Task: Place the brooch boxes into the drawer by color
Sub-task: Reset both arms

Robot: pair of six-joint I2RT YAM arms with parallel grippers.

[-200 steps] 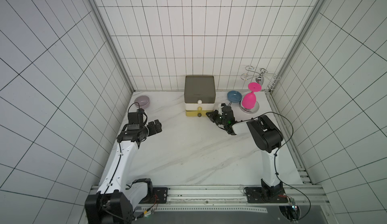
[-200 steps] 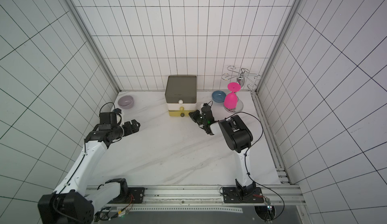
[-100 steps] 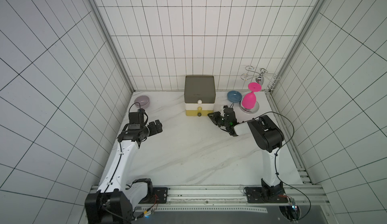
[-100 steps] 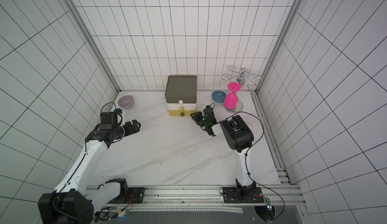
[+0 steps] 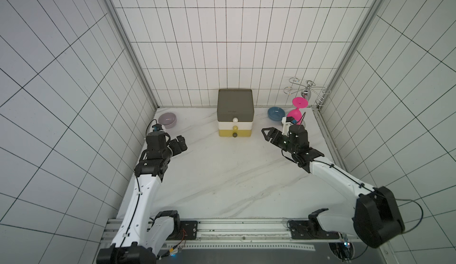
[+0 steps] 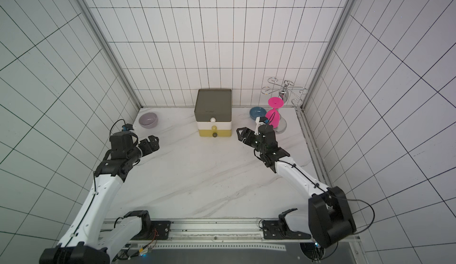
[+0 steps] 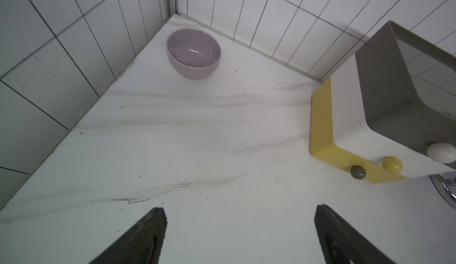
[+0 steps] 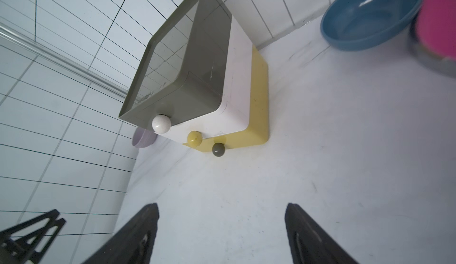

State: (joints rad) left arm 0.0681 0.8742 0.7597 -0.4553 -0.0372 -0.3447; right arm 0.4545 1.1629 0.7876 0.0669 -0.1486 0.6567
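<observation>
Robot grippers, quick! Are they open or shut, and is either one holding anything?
Left gripper: open, holding nothing.
Right gripper: open, holding nothing.

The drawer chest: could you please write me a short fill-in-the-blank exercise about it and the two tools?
1. The drawer chest has a bottom tier coloured ____.
2. The knob on its olive-grey top tier is ____.
3. The left tool and the right tool both stand ____, with nothing between their fingers.
Missing words: yellow; white; open.
</observation>
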